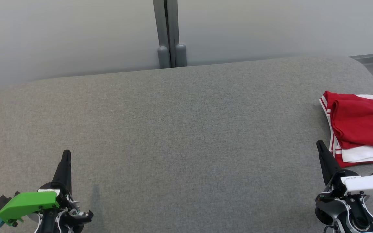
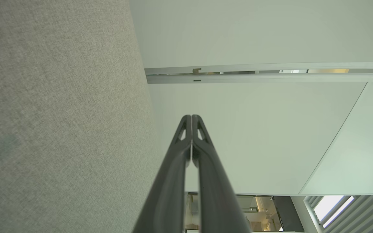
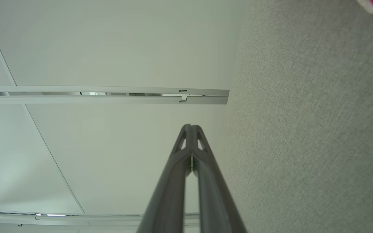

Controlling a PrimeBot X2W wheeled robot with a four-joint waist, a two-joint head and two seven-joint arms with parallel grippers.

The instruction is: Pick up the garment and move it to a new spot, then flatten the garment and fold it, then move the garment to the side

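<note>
In front of me is a broad grey padded surface [image 1: 173,136] with rounded far corners, backed by pale wall panels [image 1: 70,35] joined at a grey post [image 1: 170,32]. The garment [image 1: 361,123] lies at the right edge of the surface, about midway between its near and far sides. It is red with white panels and thin white stripes along its left hem, folded into a loose, layered stack, and its right part is cut off by my head view. My right gripper [image 1: 319,144] sits just beside the garment's near left corner, fingers pressed together with nothing between them, under a white wrist cover [image 1: 367,184]. My left gripper [image 1: 66,152] hovers near the near left corner of the surface, well apart from the garment. It is likewise closed tip to tip on nothing, with a green cover [image 1: 28,202] behind it. The right wrist view catches a small corner of white cloth with a red stripe at its top right, while the left wrist view gives me a slatted panel [image 2: 351,213] low on the right.
</note>
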